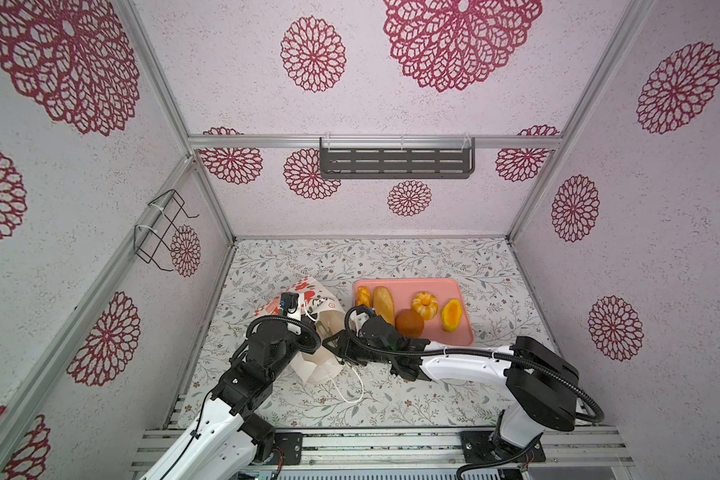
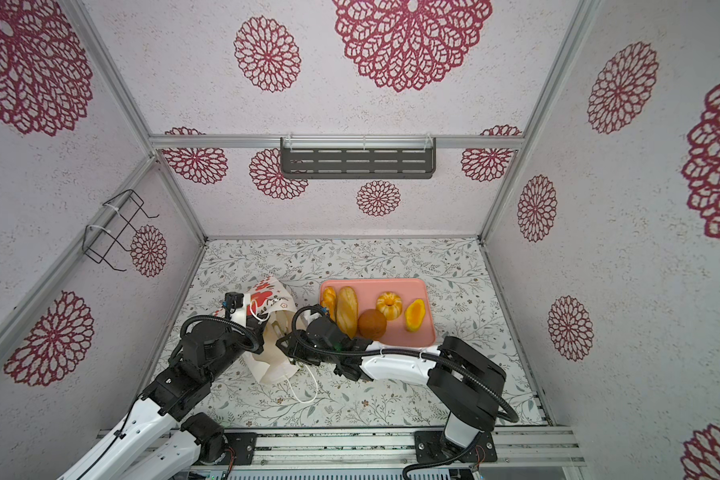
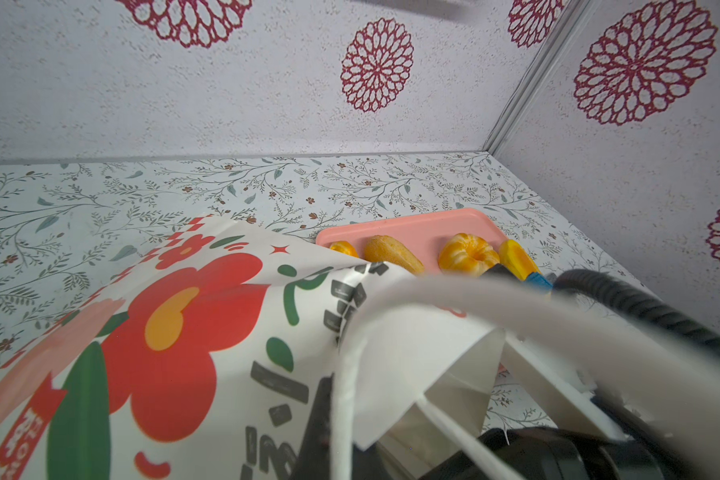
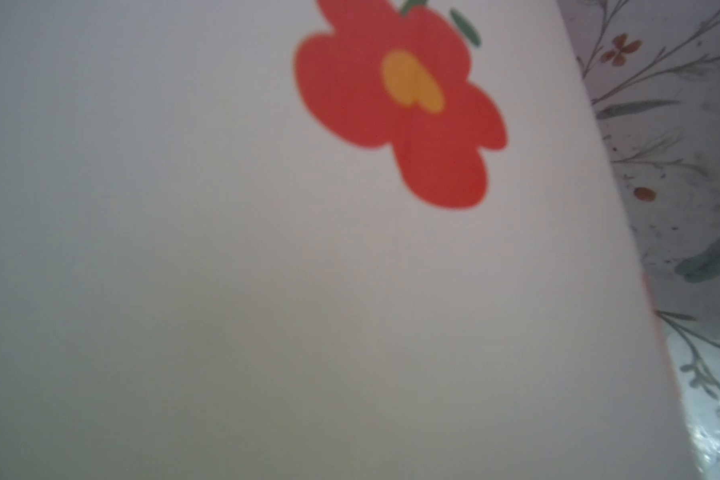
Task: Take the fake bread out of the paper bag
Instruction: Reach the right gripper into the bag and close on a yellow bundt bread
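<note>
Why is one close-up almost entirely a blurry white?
Right wrist view: the white paper bag with red flowers sits too close, out of focus. Left wrist view: foreground smeared, pink plastic tray behind sharp. Both top views: sharp, evenly lit.

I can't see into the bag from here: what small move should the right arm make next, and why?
Probably ease the right gripper slightly deeper into the mouth of the paper bag. The left gripper appears to pinch the rim, holding it up. Five food items sit on the pink tray, and the right wrist view shows only paper, no bread.
</note>
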Motion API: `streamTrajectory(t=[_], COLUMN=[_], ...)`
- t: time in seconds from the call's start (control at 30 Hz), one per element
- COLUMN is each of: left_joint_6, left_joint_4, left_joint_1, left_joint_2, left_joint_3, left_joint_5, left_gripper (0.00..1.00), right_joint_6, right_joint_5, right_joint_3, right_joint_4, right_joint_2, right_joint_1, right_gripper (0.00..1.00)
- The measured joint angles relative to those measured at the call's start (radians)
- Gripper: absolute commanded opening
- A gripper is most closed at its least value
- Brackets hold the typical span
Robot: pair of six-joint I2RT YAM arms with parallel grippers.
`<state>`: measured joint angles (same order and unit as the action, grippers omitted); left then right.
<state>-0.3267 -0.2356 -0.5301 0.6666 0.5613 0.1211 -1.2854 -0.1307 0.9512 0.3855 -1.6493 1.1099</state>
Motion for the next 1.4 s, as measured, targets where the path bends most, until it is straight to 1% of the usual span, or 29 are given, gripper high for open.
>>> streamTrajectory(t=[0.3,0.47,0.8,1.1,1.4], left_joint_6=[-0.016,-0.018,-0.018,-0.019,-0.026], left_joint_4=[0.008,0.014,0.013,0.011,0.011], left_joint_1=[0.000,0.000,0.000,0.000,0.000], left_joint_2=[0.009,0.011,0.019,0.019,0.019], left_joint_3=[0.000,0.000,0.001,0.001,0.001], left_joint_5=[0.005,0.005,0.002,-0.001,-0.009], left_gripper=[0.00,0.00,0.00,0.00,0.00], right_joint_6=[-0.095,-0.121,-0.184,-0.193,-0.191], right_joint_5=[0.015,0.025,0.022,0.012,-0.006], right_joint_3=[0.000,-0.004,-0.045,-0.067,-0.030], right_joint_4=[0.103,0.142,0.247,0.274,0.296], right_joint_2=[0.000,-0.006,-0.103,-0.109,-0.140], right_joint_1=[0.026,0.029,0.029,0.011,-0.011], right_gripper=[0.44,0.44,0.44,0.44,0.43])
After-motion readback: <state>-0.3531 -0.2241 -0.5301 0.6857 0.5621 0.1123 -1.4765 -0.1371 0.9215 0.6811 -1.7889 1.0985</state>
